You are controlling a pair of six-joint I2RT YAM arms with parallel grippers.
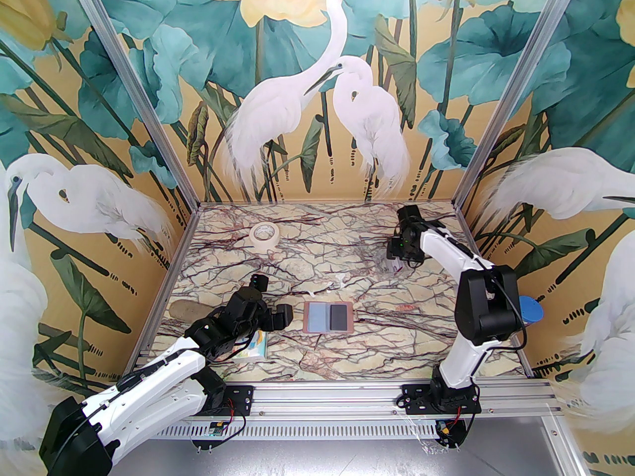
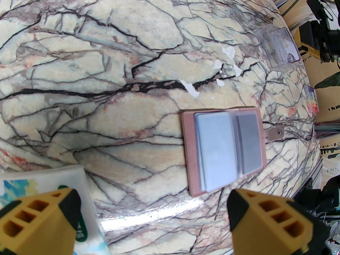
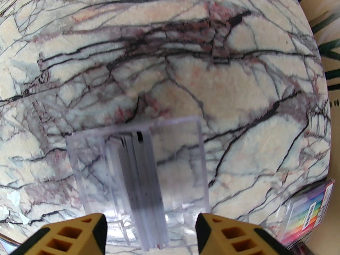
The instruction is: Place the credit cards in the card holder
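The pink card holder [image 1: 329, 317] lies open on the marble table, a pale blue-grey pocket on its left half and a dark card [image 2: 248, 145] in its right pocket. My left gripper [image 1: 275, 319] hovers open just left of the card holder [image 2: 191, 153], its yellow fingertips [image 2: 39, 219] wide apart with nothing between them. At the far right, my right gripper [image 3: 151, 232] is open above a clear plastic box [image 3: 186, 169]. Several credit cards [image 3: 140, 174] stand on edge in that box, between the fingers. The same box [image 2: 279, 45] is visible in the left wrist view.
A cartoon-printed tissue pack [image 2: 53, 185] lies under my left gripper. A tape roll [image 1: 264, 236] sits at the back left and a beige stone-like lump [image 1: 191, 310] by the left wall. A rainbow-printed packet [image 3: 310, 214] lies right of the clear box. A blue object [image 1: 532, 310] sits behind the right arm.
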